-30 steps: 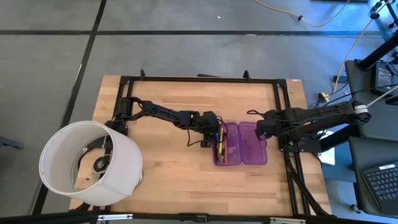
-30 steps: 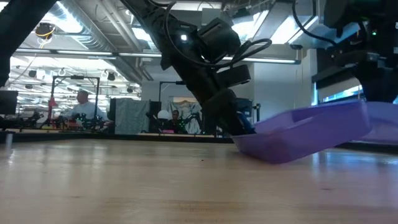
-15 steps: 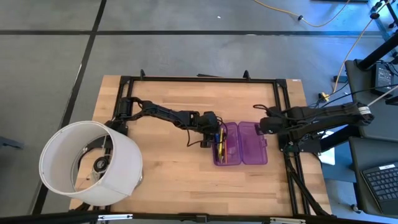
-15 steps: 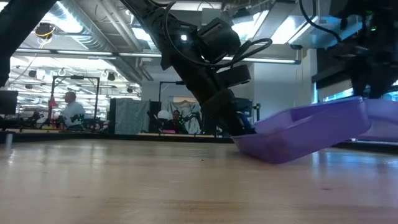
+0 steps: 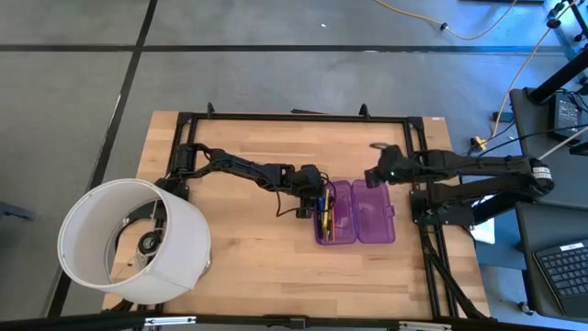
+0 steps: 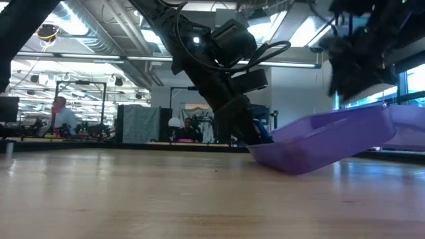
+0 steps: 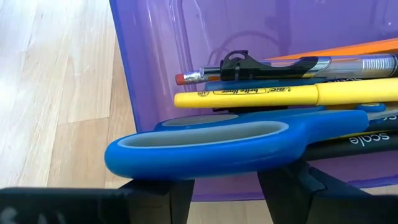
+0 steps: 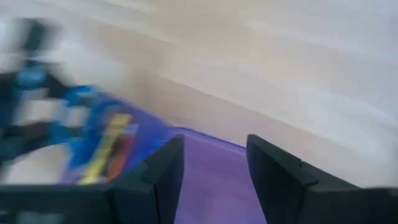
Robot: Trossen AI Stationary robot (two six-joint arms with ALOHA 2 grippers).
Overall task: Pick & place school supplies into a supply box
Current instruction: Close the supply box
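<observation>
The purple supply box (image 5: 355,221) lies open on the table, its tray (image 6: 319,143) tilted and its lid (image 5: 377,213) to the right. In the tray lie a yellow highlighter (image 7: 280,96), a black pen (image 7: 273,65) and, on top, blue-handled scissors (image 7: 205,149). My left gripper (image 7: 225,186) stands at the tray's far left corner (image 5: 319,195), fingers apart, just under the scissors' handle. My right gripper (image 5: 377,175) hovers open above the lid's far end, touching nothing. My left gripper's fingertips are hidden behind the scissors' blue handle loop (image 7: 186,165), which lies across both fingers rather than between them. I cannot tell whether they touch it. The scissors rest on the pens in the tray.
A large white lampshade-like cylinder (image 5: 133,241) stands at the table's near left corner. A black frame (image 5: 303,117) runs along the far and right edges. Bare wood lies between the cylinder and the box.
My right gripper has risen from above the lid and swung toward the table's far edge and a little left, tipping as it went. The box, the supplies and my left gripper have stayed put.
</observation>
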